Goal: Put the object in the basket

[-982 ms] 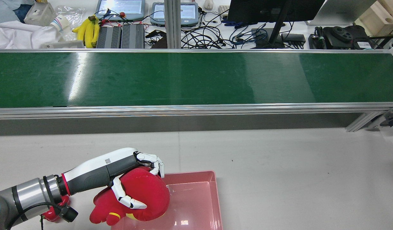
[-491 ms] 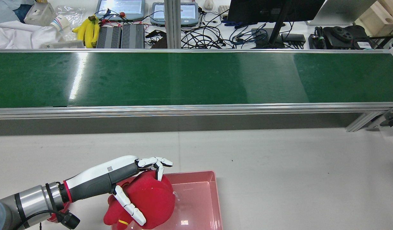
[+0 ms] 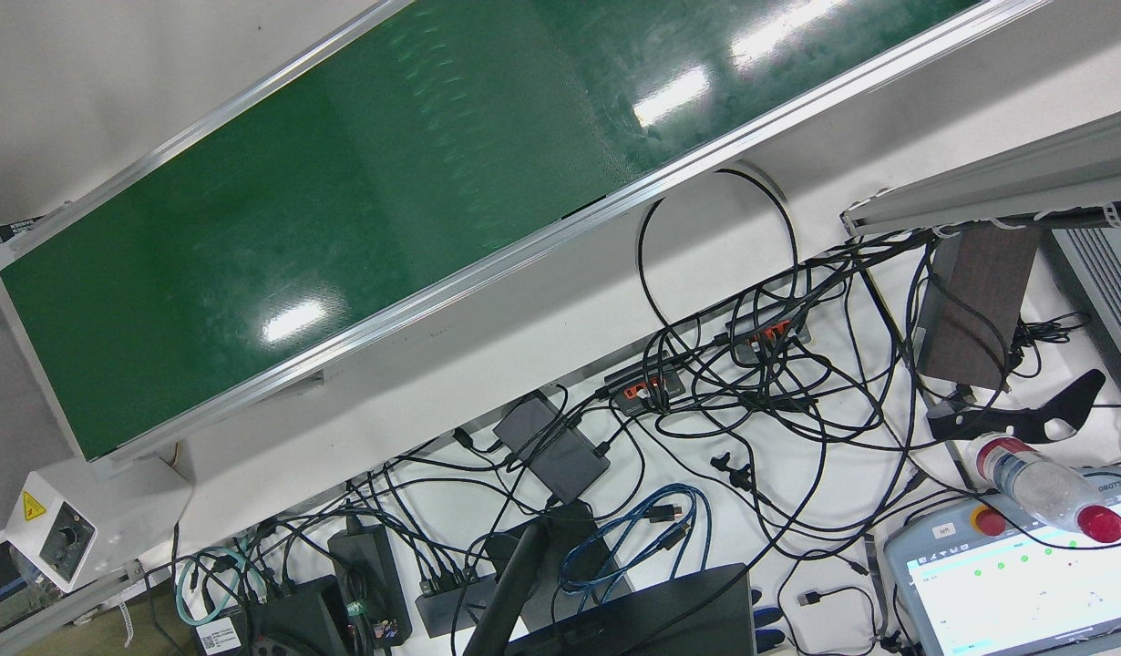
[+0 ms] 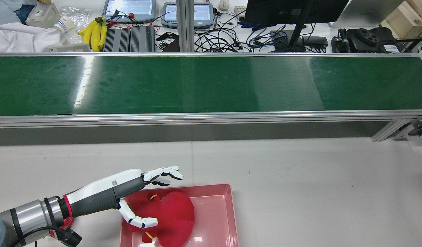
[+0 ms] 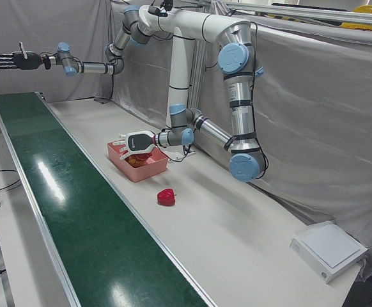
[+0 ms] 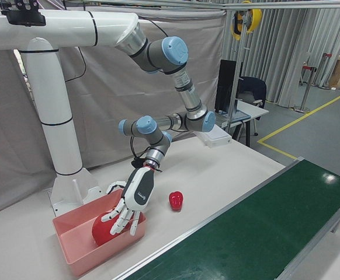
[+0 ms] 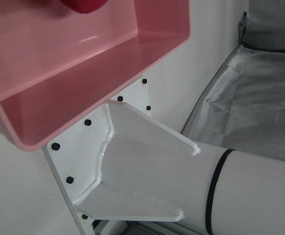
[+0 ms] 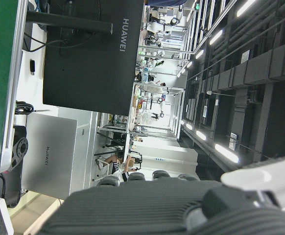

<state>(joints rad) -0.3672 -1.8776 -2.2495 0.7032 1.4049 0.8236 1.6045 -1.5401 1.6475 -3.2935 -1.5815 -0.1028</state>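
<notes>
While left hand [image 4: 142,195] hovers fingers spread, red plush toy [image 4: 170,212] lies in pink basket [image 4: 218,219].
Right hand [image 5: 10,59] raised, fingers wide; monitor [image 8: 91,54] reads HUAWEI; small red object [image 5: 166,197] near conveyor belt [image 4: 211,84].

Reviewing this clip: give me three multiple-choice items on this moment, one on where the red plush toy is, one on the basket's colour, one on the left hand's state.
1. Where is the red plush toy?
A. on the green belt
B. in the basket
C. on the floor

2. What colour is the basket?
A. pink
B. blue
C. black

3. What state is the left hand in?
A. shut on the toy
B. open above the basket
C. resting on the belt

Answers: 1 B, the toy lies inside the walls; 2 A, its walls are pink; 3 B, fingers spread, holding nothing.
</notes>
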